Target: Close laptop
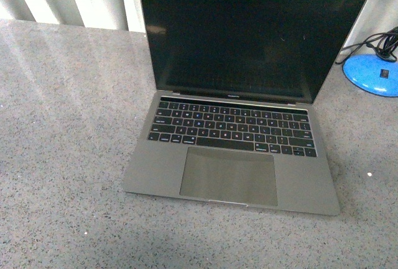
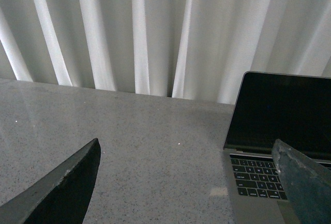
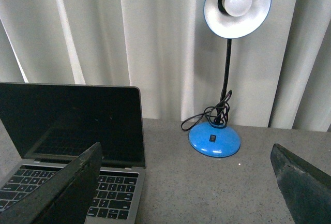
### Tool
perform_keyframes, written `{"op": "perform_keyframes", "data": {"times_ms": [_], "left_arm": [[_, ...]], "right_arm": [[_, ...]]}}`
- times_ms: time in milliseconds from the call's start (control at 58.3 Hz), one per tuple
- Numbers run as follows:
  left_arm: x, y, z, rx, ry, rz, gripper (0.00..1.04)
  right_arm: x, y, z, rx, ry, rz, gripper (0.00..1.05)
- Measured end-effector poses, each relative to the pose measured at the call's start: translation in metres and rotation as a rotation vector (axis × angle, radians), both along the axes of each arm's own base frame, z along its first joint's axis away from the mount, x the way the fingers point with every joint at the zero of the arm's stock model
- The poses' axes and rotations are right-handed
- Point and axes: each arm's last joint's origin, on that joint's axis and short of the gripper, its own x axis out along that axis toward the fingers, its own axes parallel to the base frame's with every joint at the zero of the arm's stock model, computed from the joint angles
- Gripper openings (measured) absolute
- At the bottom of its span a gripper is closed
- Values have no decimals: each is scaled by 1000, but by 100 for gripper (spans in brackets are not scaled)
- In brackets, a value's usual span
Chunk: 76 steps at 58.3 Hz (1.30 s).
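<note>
jaws spread, laptop [image 1: 231, 133] open, lamp [image 1: 372, 73] near

The speckled grey table [image 1: 62, 132] carries two things. An open laptop [image 1: 239, 126] sits flat on it, ahead of the left claw [image 2: 186, 144] and off toward the right arm's side. A blue-based desk lamp [image 3: 214, 141] stands straight ahead of the right claw [image 3: 186, 147], framed between its wide-spread fingers. The lamp's black cord [image 3: 221, 109] is bundled at the base, near the laptop but apart from it.
</note>
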Motion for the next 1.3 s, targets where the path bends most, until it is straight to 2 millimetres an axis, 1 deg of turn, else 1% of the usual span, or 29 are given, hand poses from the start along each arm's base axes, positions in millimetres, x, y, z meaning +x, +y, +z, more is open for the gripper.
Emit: {"op": "perform_keyframes", "data": {"times_ms": [1304], "left_arm": [[0,0,0,0,0,0,98]], "right_arm": [[0,0,0,0,0,0,95]]}}
